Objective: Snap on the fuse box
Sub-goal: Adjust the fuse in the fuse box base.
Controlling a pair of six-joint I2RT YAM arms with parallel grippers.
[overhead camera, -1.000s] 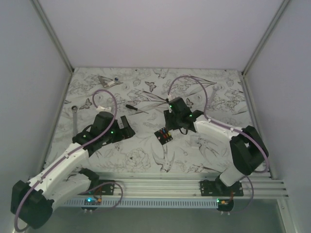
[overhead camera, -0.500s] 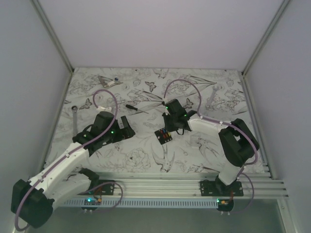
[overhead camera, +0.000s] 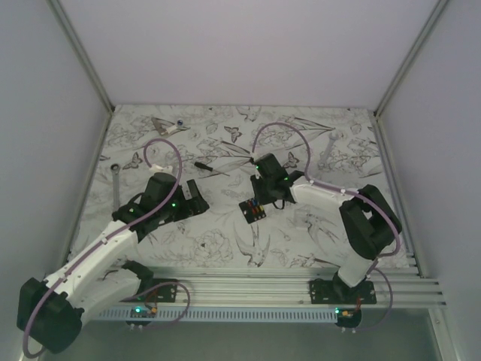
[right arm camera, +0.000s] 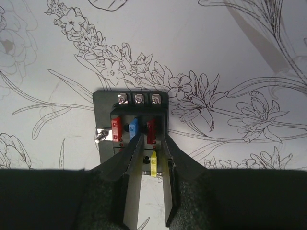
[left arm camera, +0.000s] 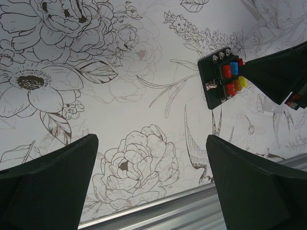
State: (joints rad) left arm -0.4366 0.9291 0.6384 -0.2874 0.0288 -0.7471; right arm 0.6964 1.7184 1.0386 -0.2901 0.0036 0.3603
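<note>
The fuse box [overhead camera: 252, 210] is a small black block lying flat on the flower-print table, with red, blue and yellow fuses in its top face. My right gripper [overhead camera: 260, 198] stands directly over it. In the right wrist view its fingertips [right arm camera: 154, 136] are a narrow gap apart over the fuse box [right arm camera: 106, 103]. A red fuse [right arm camera: 152, 130] sits at the tips and a yellow fuse [right arm camera: 153, 164] lies in the gap, clear of both pads. My left gripper [overhead camera: 197, 197] hovers wide open [left arm camera: 151, 139] to the left, holding nothing, and its camera sees the fuse box [left arm camera: 215, 81].
A black-handled screwdriver [overhead camera: 203, 166] lies behind the left gripper. One wrench [overhead camera: 116, 184] lies at the left edge and another [overhead camera: 325, 150] at the back right. A metal piece [overhead camera: 167, 125] sits at the back left. An aluminium rail [overhead camera: 285, 286] runs along the near edge.
My right arm has shifted slightly left over the fuse box and its jaws stand narrower than a second ago. The fuse box and the left arm have not moved.
</note>
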